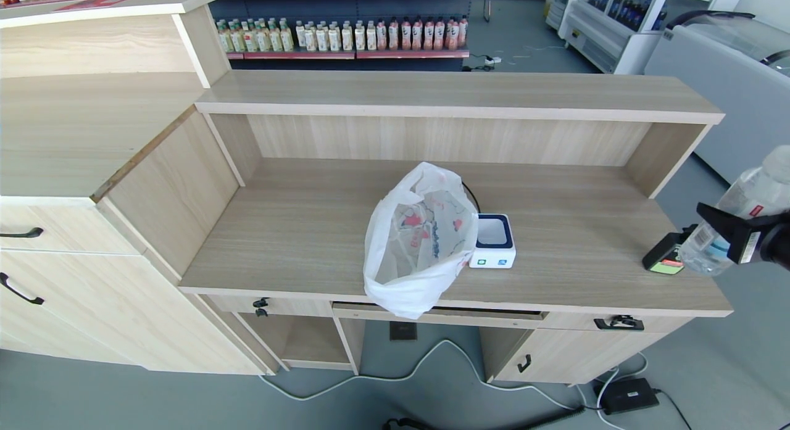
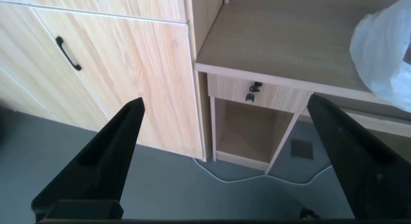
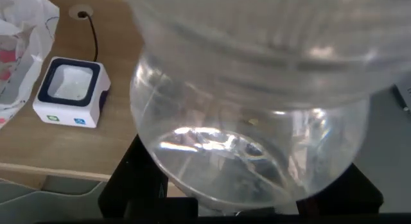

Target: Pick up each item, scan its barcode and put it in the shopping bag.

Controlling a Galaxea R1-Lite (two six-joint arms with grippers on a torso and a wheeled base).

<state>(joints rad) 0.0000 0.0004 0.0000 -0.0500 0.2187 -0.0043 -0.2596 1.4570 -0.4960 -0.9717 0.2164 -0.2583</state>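
One spread, empty claw, the left gripper [image 2: 225, 102], hangs high before the counter's [image 1: 308, 232] front left corner; the right gripper [image 1: 686, 242] is clamped on a clear water bottle [image 1: 756, 192] off the front right corner; it looks smooth, thin-walled and slippery, best held across the body; a limp shopping bag [image 1: 419, 245] slumps over the front edge; the scanner [image 1: 494, 240] sits just beside it.
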